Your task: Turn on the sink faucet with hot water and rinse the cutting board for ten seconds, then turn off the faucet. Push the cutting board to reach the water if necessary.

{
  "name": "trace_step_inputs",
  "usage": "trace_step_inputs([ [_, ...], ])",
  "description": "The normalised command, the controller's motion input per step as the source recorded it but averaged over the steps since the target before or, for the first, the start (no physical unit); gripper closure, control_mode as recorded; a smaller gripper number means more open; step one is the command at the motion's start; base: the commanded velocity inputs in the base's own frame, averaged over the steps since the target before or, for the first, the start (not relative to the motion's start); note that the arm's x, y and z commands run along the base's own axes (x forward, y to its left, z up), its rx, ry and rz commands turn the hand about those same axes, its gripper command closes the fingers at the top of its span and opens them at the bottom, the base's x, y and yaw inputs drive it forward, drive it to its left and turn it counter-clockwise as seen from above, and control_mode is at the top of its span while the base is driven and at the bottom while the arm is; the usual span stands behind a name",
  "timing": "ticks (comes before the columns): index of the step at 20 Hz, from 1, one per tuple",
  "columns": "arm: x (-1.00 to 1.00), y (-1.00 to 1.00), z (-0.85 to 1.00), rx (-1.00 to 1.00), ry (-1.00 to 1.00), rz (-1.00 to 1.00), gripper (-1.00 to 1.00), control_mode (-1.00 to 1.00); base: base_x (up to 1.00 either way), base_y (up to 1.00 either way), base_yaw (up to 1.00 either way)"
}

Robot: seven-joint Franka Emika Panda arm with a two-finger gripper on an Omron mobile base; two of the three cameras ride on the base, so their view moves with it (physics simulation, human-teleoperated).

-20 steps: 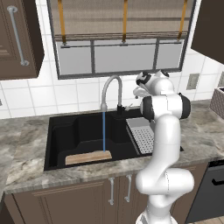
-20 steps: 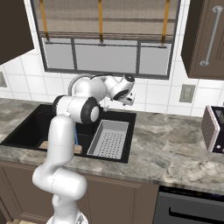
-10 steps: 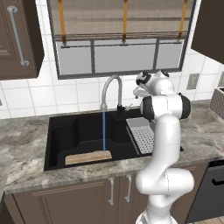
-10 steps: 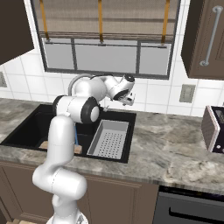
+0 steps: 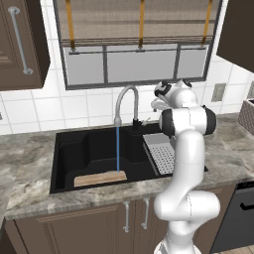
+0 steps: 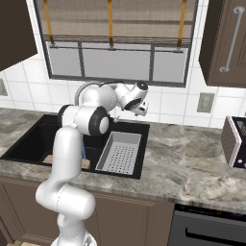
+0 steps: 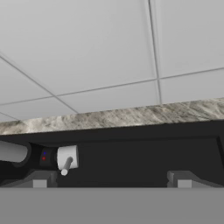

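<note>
The sink faucet (image 5: pixel 126 97) arches over the black sink (image 5: pixel 79 149), and a thin blue stream of water (image 5: pixel 117 149) falls from its spout onto the right end of the cutting board (image 5: pixel 99 178), which lies flat at the basin's front. My gripper (image 5: pixel 155 104) hangs open just right of the faucet, above its base, touching nothing. In the hand view the gripper (image 7: pixel 111 181) faces the tiled wall, with the small lever handle (image 7: pixel 66 160) just inside the left fingertip (image 7: pixel 39 179). From the right, the gripper (image 6: pixel 138 109) sits behind the basin, and the arm hides most of the cutting board (image 6: pixel 85 164).
A grey perforated drainer tray (image 5: pixel 161 153) fills the sink's right side, directly below the hand. The tiled wall and window stand close behind the faucet. A toaster-like appliance (image 6: pixel 235 141) sits on the counter far right. Cabinet doors and a dishwasher (image 5: pixel 238 218) lie below.
</note>
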Motion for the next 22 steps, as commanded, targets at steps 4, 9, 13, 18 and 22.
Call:
trace_step_inputs([
  [4, 0.00, 0.00, 0.00, 0.00, 0.00, 0.00, -1.00, -1.00, 0.00, 0.00, 0.00],
  [9, 0.00, 0.00, 0.00, 0.00, 0.00, 0.00, -1.00, -1.00, 0.00, 0.00, 0.00],
  [13, 0.00, 0.00, 0.00, 0.00, 0.00, 0.00, -1.00, -1.00, 0.00, 0.00, 0.00],
  [18, 0.00, 0.00, 0.00, 0.00, 0.00, 0.00, -1.00, -1.00, 0.00, 0.00, 0.00],
  [22, 0.00, 0.00, 0.00, 0.00, 0.00, 0.00, -1.00, -1.00, 0.00, 0.00, 0.00],
])
